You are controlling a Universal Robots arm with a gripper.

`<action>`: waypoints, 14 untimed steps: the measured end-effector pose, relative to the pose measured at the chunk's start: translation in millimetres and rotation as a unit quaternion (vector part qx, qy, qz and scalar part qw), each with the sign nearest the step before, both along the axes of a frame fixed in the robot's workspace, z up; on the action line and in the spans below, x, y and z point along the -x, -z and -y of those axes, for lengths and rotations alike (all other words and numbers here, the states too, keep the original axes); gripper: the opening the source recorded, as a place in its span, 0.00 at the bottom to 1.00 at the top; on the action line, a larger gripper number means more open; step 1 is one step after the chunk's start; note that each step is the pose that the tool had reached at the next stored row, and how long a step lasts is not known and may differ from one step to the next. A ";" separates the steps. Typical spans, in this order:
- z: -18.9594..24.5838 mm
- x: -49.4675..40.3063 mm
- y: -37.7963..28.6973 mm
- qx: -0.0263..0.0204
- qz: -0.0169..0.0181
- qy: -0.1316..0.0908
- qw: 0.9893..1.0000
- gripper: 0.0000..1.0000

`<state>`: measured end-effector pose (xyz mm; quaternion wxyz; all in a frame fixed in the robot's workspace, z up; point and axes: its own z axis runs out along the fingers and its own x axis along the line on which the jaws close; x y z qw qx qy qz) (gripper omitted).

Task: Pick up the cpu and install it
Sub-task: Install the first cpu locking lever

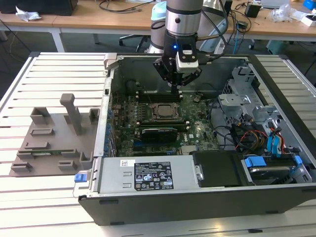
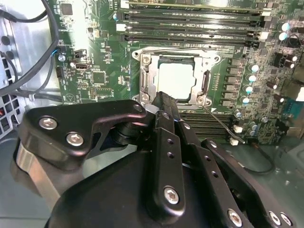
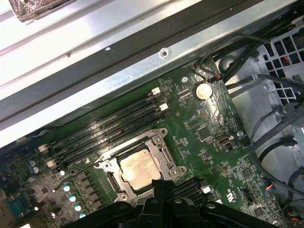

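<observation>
the cpu (image 2: 178,80) lies flat in the socket (image 2: 147,80). the gripper (image 2: 164,107) hangs just above it, fingers pressed together, holding nothing.

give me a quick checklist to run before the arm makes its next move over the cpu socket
1. cpu lies in the socket: ok.
2. cpu looks flat, not tilted, in both wrist views: ok.
3. end effector holds nothing: ok; its tips are closed together at the socket's edge.
4. Socket frame clamped over the cpu: not ok, a lever is still open.
5. Retention lever latched: not ok, it is swung out.
</observation>
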<state>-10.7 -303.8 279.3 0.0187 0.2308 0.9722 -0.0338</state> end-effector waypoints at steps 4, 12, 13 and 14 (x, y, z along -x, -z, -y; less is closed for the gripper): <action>0.0 0.0 0.0 0.000 0.000 -0.012 1.000 0.11; 0.0 0.0 0.0 -0.001 0.000 -0.041 0.999 0.11; 0.0 0.0 0.0 -0.001 0.000 -0.045 0.999 0.11; 0.0 0.0 0.0 -0.001 0.000 -0.050 0.999 0.11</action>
